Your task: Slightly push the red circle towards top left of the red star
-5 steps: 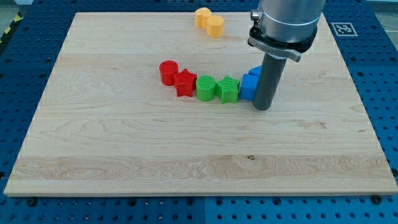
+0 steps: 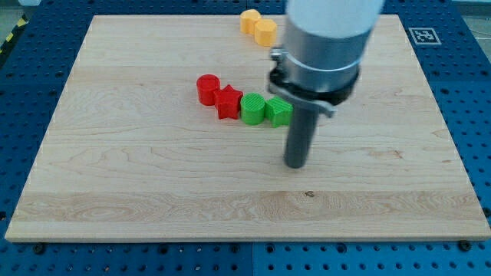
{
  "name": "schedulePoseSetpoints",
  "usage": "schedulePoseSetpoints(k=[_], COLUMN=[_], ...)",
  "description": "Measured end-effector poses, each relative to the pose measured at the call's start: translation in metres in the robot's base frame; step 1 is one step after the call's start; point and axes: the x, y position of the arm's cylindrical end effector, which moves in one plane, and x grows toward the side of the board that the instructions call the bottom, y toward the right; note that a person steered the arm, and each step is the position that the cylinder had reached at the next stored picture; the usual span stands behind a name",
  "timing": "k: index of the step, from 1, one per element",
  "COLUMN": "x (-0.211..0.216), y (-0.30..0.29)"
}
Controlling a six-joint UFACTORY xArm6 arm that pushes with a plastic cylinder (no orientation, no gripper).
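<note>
The red circle (image 2: 206,88) sits on the wooden board, touching the red star (image 2: 228,102) on the star's upper left. To the star's right lie a green round block (image 2: 252,107) and a green star (image 2: 279,112) in a row. My tip (image 2: 295,165) rests on the board below and right of the green star, well right of and below the red blocks, touching no block. The arm's body hides the blue blocks behind it.
Two yellow blocks (image 2: 258,27) sit together near the board's top edge. The board (image 2: 153,184) lies on a blue perforated table. A fiducial marker (image 2: 424,34) is at the top right.
My tip has moved left and toward the view's bottom, away from the blue blocks. The arm now covers the blue blocks. The other blocks have not moved.
</note>
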Motion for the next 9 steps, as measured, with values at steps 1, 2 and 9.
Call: schedulePoseSetpoints(k=[1,2,9], x=[-0.016,-0.025,-0.073], y=[-0.064,-0.106,-0.101])
